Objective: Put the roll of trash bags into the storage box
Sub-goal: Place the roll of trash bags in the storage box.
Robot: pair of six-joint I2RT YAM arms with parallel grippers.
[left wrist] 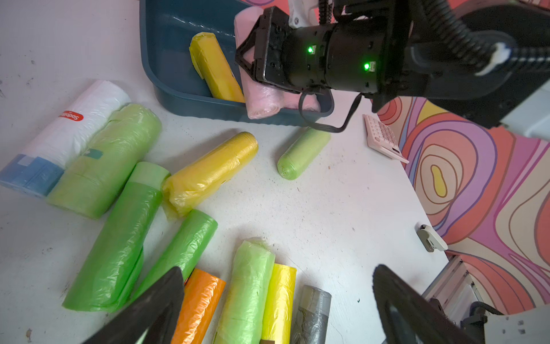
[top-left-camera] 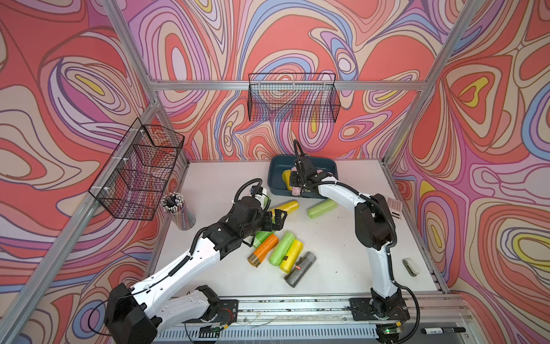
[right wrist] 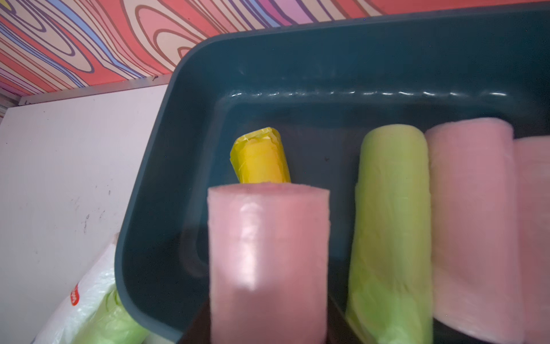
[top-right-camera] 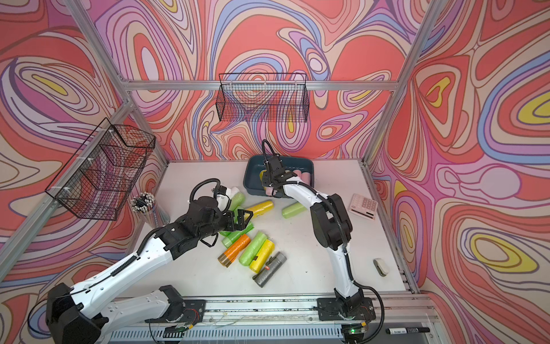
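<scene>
Beneath the right gripper [top-left-camera: 298, 184] sat the storage box [top-left-camera: 275, 178], a shallow dark teal-blue rectangular plastic tub with rounded corners, a flared rim and a glossy floor. That gripper was closed narrowly on a pale pink cylindrical roll of trash bags [right wrist: 268, 262], which ran lengthwise between the fingers. The roll's front end hung over the inside of the box and its rear end reached over the box's near rim. Whether it touched the box could not be told. The roll was tightly wound thin film, smooth and faintly shiny, with a flat, slightly fuzzy end face.

Below and just ahead of the held roll's front end, a shorter yellow plastic roll [right wrist: 260, 158] lay on the box floor. To the gripper's right lay a light green roll [right wrist: 390, 223] and two more pink rolls [right wrist: 473, 223], side by side and touching.

The left gripper [top-left-camera: 277, 219] stood spread wide and held nothing. It hovered over a cluster of green, orange, yellow and grey rolls [top-left-camera: 281, 253] on the white table [top-left-camera: 333, 253].

Near that gripper lay a white roll [left wrist: 95, 101] with a blue band. Its red oval label [left wrist: 73, 115] carried white lettering that began "Sod"; the rest was unreadable. The grey roll [top-left-camera: 300, 269] bore a small red sticker, too small to read.
</scene>
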